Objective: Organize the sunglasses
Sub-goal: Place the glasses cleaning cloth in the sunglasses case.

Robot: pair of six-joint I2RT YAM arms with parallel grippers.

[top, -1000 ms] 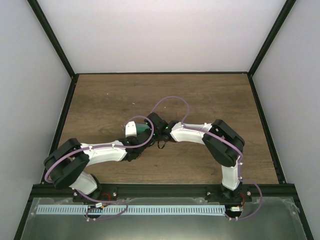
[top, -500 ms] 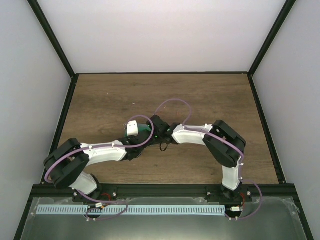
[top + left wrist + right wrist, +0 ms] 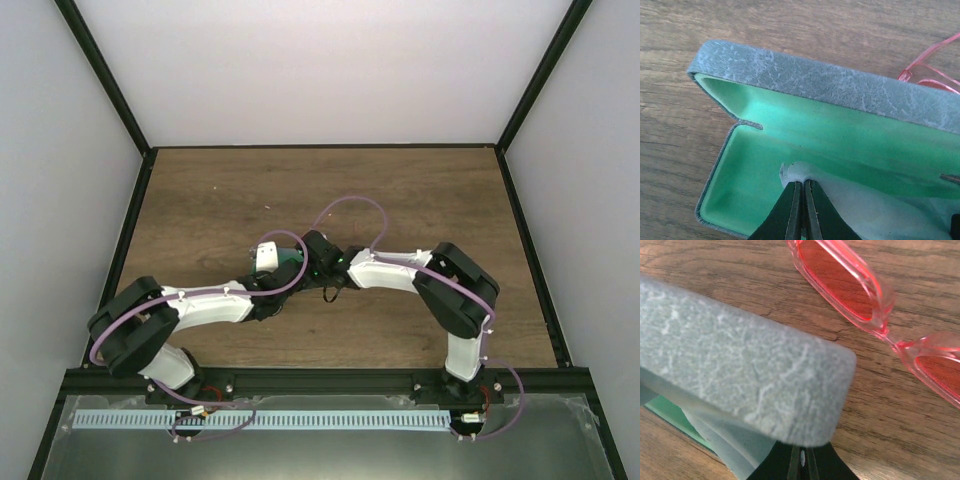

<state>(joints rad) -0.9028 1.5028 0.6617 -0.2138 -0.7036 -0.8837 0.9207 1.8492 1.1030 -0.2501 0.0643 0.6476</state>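
The grey-blue case [image 3: 805,82] lies open on the wood, green lining up. My left gripper [image 3: 802,184] is shut on a fold of the light blue cloth [image 3: 860,205], which rests inside the case's tray. The sunglasses [image 3: 840,282], with red lenses in a pink frame, lie on the table just beyond the case; their thin arms [image 3: 935,65] show past the lid. My right gripper [image 3: 803,452] is shut right behind the raised lid [image 3: 740,365], which hides its tips. Cloth [image 3: 725,445] runs beside it. From above, both grippers meet over the case [image 3: 291,262].
The wooden table [image 3: 420,190] is ringed by a black frame and white walls. Both arms fold inward across the near middle, with purple cables looping above them. A metal trough [image 3: 300,440] runs below the arm bases.
The right arm has shifted slightly right and nearer. Both wrists have stayed over the case, with the grippers still shut.
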